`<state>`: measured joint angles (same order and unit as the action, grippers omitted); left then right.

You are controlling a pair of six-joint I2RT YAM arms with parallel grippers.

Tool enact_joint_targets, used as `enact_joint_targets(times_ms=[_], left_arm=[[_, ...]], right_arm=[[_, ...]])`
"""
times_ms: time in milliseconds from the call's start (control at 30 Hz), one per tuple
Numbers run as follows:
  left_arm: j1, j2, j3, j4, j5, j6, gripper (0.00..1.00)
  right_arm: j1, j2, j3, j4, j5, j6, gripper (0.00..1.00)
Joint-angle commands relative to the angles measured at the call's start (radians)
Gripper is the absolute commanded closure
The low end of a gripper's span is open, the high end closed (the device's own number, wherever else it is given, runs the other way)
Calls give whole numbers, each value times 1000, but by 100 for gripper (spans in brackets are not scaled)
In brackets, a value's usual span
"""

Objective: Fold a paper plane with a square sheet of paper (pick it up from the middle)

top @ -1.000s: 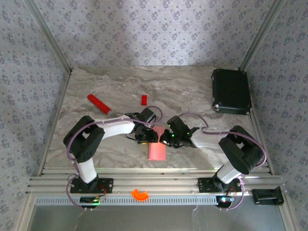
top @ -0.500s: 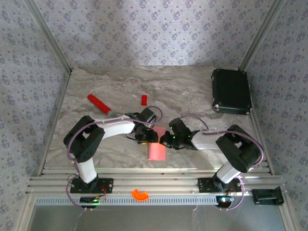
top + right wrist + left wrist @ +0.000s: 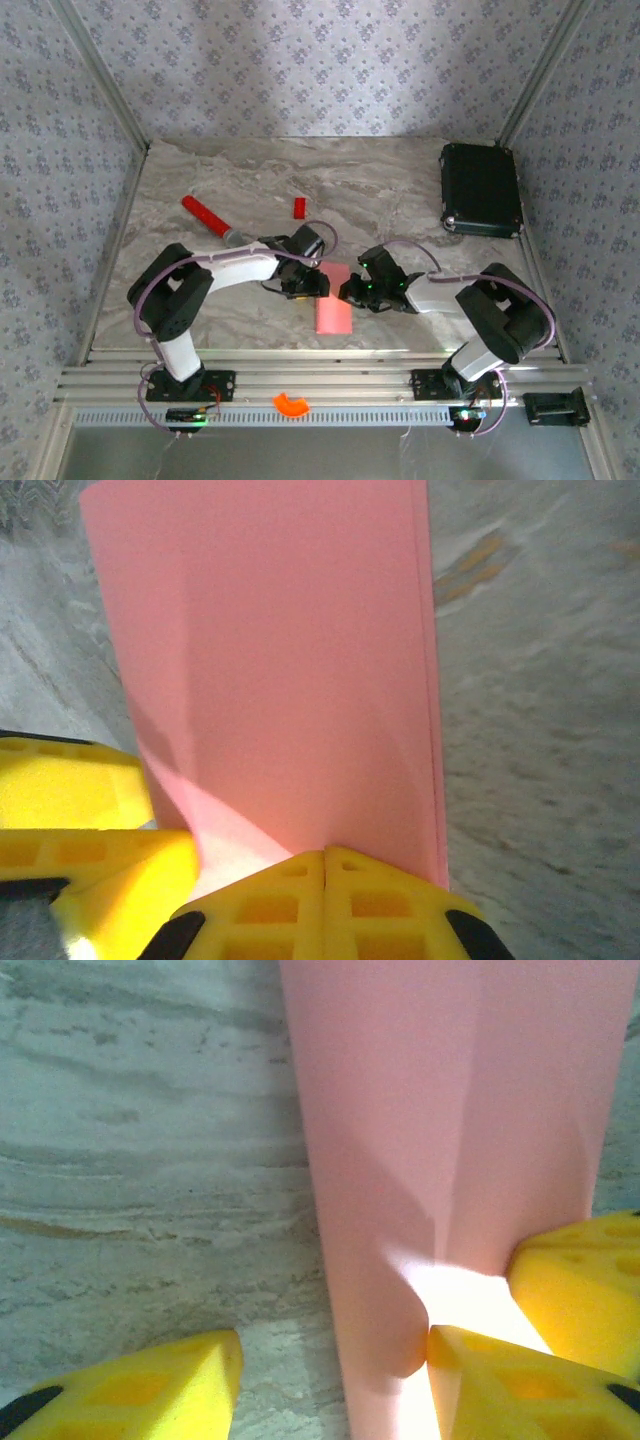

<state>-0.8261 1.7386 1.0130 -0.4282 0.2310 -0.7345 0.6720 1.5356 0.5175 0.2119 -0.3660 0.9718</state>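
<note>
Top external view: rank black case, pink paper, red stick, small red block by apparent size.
1. black case
2. pink paper, part hidden
3. red stick
4. small red block

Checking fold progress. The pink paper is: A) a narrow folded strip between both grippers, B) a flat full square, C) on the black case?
A: the square sheet of paper is a narrow layered strip on the table, left gripper and right gripper flanking it.

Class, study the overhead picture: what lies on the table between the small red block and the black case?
Nothing. In the top view, the marble tabletop is bare from the small red block to the black case.
</note>
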Motion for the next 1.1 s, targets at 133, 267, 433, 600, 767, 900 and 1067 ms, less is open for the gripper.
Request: enact_joint_targets(times_ms=[133,267,433,600,767,900,1067], left_arm=[[45,-197,-50,91,-16,-18,55],[103,-284,-152,277,155,-68,81],[114,-274,-188,414,304,-85,100],[95,-206,-189,504,374,-122,100],[67,-122,-162,528,387,-138,100],[59,-72,-157,550,389,-153,100],[56,-18,-156,615,421,-182,100]], right_arm=[[-73,19,-15,-259,14,-195,100],[-87,8,-14,-274,18,-241,100],[-118,30,-11,-264,-35,-240,100],[-125,42,-13,-251,-40,-214,100],[-127,27,-26,-249,-31,-197,100],[-128,15,-31,-251,-28,-191,100],[-127,10,-35,-249,-24,-182,100]])
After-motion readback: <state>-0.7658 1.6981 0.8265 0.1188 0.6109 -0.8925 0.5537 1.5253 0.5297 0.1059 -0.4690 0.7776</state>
